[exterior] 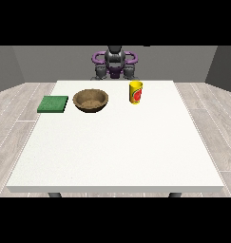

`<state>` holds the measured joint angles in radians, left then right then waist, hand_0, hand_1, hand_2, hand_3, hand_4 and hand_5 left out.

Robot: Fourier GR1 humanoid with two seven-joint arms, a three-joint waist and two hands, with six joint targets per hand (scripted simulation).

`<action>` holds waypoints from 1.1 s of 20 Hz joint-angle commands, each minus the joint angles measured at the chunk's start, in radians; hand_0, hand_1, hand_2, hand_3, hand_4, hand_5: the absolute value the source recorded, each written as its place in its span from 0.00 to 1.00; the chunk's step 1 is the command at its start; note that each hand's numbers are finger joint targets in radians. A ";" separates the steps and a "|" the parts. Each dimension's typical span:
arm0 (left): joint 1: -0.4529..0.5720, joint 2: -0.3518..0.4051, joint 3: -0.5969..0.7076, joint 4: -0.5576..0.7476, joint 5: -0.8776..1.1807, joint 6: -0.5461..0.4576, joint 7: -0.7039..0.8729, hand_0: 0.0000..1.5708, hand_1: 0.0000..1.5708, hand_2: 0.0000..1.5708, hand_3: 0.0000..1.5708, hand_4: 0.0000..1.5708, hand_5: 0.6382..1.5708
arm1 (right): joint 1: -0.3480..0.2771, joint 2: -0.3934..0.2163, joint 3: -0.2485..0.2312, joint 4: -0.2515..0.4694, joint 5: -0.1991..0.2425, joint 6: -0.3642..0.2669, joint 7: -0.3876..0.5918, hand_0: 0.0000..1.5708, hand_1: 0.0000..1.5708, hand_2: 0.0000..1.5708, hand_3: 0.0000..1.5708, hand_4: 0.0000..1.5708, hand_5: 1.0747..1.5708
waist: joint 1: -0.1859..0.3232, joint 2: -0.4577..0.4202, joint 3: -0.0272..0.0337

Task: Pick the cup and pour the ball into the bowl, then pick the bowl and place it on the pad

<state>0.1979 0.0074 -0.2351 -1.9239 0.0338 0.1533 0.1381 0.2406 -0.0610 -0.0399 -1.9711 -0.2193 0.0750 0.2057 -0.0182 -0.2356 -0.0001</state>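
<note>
Bench (pixel 117 152): large, white, flat-topped; dark legs show under its near edge. All items sit along its far part, close to the robot.

Bowl (pixel 91 100): brown, round, upright, resting on the bench. Taken here as the landmark. Inside looks speckled tan; nothing else can be made out in it.

Pad (pixel 53 104): green, flat, square-ish, lying on the bench beside the bowl toward the view's left, a small gap between the two. Nothing rests on it.

Cup (pixel 136 92): yellow with a red mark on its side, upright on the bench, to the view's right of the bowl and a little farther back, apart from it. Its mouth faces up. The ball cannot be seen from here, so whether it lies inside cannot be told.

Robot (pixel 115 63): dark torso with purple body parts, behind the bench's far edge, beyond the bowl and cup.

Robot hand at the view's right (pixel 131 72): out of view, touching no item; finger state cannot be told.

Robot hand at the view's left (pixel 100 72): likewise out of view, holding nothing; finger state cannot be told.
</note>
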 commanded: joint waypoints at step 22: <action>-0.438 -0.006 0.206 0.751 -0.071 0.086 -0.644 0.00 0.00 0.00 0.00 0.00 0.88 | -0.244 -0.117 -0.202 0.433 -0.050 0.223 -0.441 0.00 0.00 0.00 0.00 0.17 1.00 | -0.074 0.352 -0.0001</action>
<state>-0.1603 0.0219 -0.0500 -1.3023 -0.0148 0.2146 -0.4657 0.0504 -0.1619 -0.2220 -1.5789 -0.2574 0.2972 -0.2511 -0.0845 0.1165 -0.0001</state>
